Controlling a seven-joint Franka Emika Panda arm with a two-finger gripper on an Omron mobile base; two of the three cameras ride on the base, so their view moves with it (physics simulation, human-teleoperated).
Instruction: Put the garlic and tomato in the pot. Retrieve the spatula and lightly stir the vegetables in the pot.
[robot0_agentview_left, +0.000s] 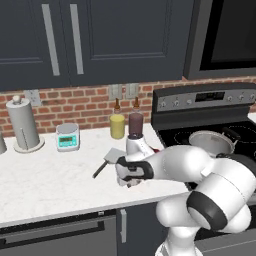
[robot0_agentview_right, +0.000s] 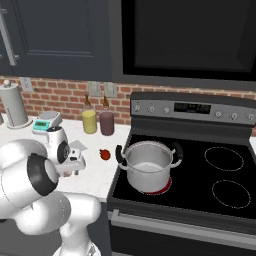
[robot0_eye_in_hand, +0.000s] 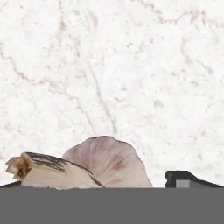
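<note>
A simulated kitchen had a white marble counter (robot0_agentview_left: 45, 180) on the left and a black stove (robot0_agentview_right: 200, 175) on the right. The robot's gripper (robot0_agentview_left: 129, 181) hung low over the counter's near part, left of the stove, with its fingers spread wide and holding nothing. In the hand view the garlic (robot0_eye_in_hand: 94, 166), a pale pink-white bulb with a dry stem end, lay on the marble directly beneath the hand, between the two finger tips (robot0_eye_in_hand: 183, 178). The tomato (robot0_agentview_right: 104, 154), small and red, sat on the counter just beside the stove's left edge. The pot (robot0_agentview_right: 148, 164), shiny steel with two black handles, stood on the stove's near left burner. The spatula (robot0_agentview_left: 109, 160) lay flat on the counter just left of the gripper, its grey blade toward the wall.
</note>
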